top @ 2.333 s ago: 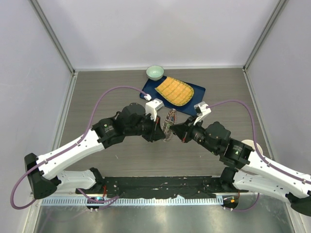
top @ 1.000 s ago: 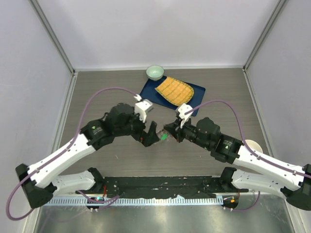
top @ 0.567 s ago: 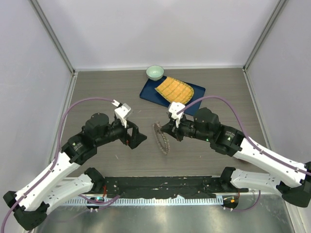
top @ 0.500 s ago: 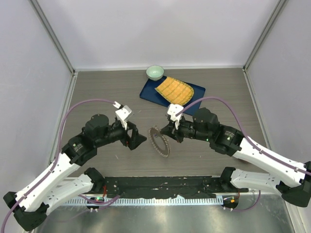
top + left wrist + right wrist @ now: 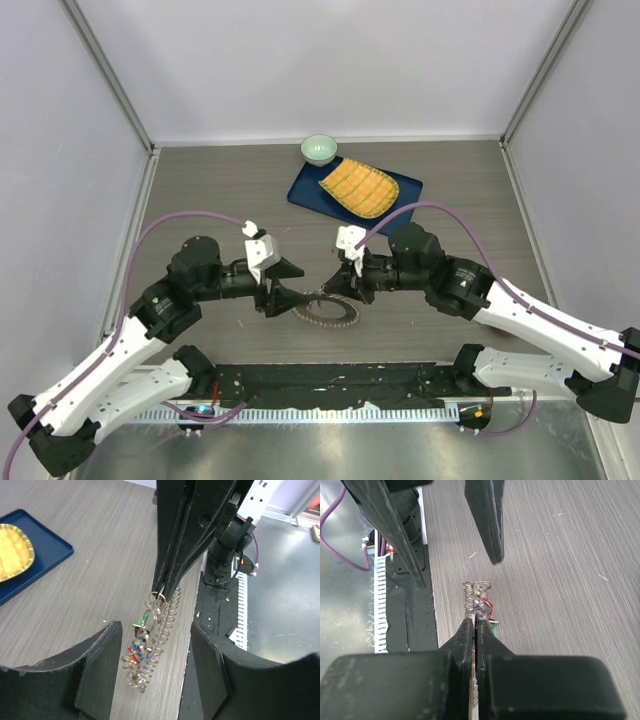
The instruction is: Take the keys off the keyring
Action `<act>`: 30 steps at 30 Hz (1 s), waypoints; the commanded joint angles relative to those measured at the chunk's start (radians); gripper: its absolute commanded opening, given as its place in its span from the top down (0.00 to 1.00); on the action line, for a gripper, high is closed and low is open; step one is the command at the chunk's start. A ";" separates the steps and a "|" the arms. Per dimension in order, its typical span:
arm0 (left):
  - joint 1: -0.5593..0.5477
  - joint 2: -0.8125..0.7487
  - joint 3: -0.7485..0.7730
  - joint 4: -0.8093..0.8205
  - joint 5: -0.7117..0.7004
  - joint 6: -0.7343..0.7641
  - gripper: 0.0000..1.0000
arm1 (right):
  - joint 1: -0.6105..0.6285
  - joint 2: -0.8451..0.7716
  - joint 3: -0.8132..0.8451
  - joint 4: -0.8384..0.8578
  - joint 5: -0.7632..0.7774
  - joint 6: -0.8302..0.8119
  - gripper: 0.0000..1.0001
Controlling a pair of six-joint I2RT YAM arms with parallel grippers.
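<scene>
The keyring [image 5: 326, 310] is a thin ring of coiled silvery wire [image 5: 141, 647], holding a few keys with green, red and blue heads. It hangs well above the table from my right gripper [image 5: 475, 624], which is shut on its upper edge. In the top view that gripper [image 5: 341, 287] sits at the ring's upper edge. My left gripper [image 5: 155, 672] is open. Its dark fingers [image 5: 101, 672] stand on either side of the ring's lower part without touching it. In the top view the left gripper [image 5: 287, 285] is at the ring's left edge.
A blue tray [image 5: 403, 190] holding a yellow ribbed mat [image 5: 358, 187] lies at the back, with a pale green bowl [image 5: 319, 149] behind it. The black base rail [image 5: 330, 380] runs along the near edge. Grey walls close in both sides.
The left gripper drew back to the left, then came in again around the ring with open jaws. The right gripper carried the ring left and lower, and it swung from edge-on to nearly flat.
</scene>
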 commanded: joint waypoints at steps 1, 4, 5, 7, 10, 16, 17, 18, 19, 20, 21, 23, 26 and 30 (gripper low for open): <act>0.004 0.078 0.040 0.048 0.107 0.031 0.40 | -0.004 -0.024 0.015 0.141 -0.031 0.030 0.99; 0.004 0.098 0.041 0.056 0.136 0.033 0.40 | -0.001 -0.028 0.001 0.179 -0.029 0.045 0.99; 0.003 0.100 0.035 0.071 0.139 0.030 0.40 | -0.004 -0.028 -0.002 0.187 -0.032 0.050 0.99; 0.004 0.098 0.029 0.087 0.130 0.030 0.42 | -0.004 -0.030 -0.006 0.195 -0.034 0.051 0.99; 0.003 0.103 0.027 0.102 0.107 0.033 0.47 | -0.003 -0.027 -0.014 0.208 -0.040 0.053 0.99; 0.004 0.135 0.034 0.101 0.118 0.061 0.59 | -0.003 -0.021 -0.020 0.228 -0.047 0.065 0.99; 0.004 0.138 0.034 0.094 0.116 0.061 0.59 | -0.003 -0.021 -0.022 0.233 -0.049 0.065 0.99; 0.004 0.141 0.034 0.088 0.116 0.067 0.59 | -0.003 -0.027 -0.025 0.235 -0.050 0.065 0.99; 0.003 0.143 0.032 0.082 0.118 0.077 0.59 | -0.003 -0.028 -0.026 0.238 -0.052 0.065 0.99; 0.004 0.143 0.031 0.078 0.118 0.079 0.59 | -0.003 -0.030 -0.028 0.239 -0.055 0.066 0.99; 0.003 0.141 0.029 0.078 0.119 0.082 0.59 | -0.004 -0.036 -0.032 0.239 -0.058 0.066 0.99; 0.004 0.140 0.027 0.082 0.124 0.087 0.61 | -0.003 -0.039 -0.037 0.244 -0.064 0.070 0.99; 0.003 0.144 0.031 0.085 0.127 0.088 0.69 | -0.004 -0.040 -0.045 0.248 -0.066 0.073 0.99; 0.004 0.144 0.026 0.082 0.132 0.090 0.82 | -0.003 -0.045 -0.048 0.253 -0.067 0.077 0.99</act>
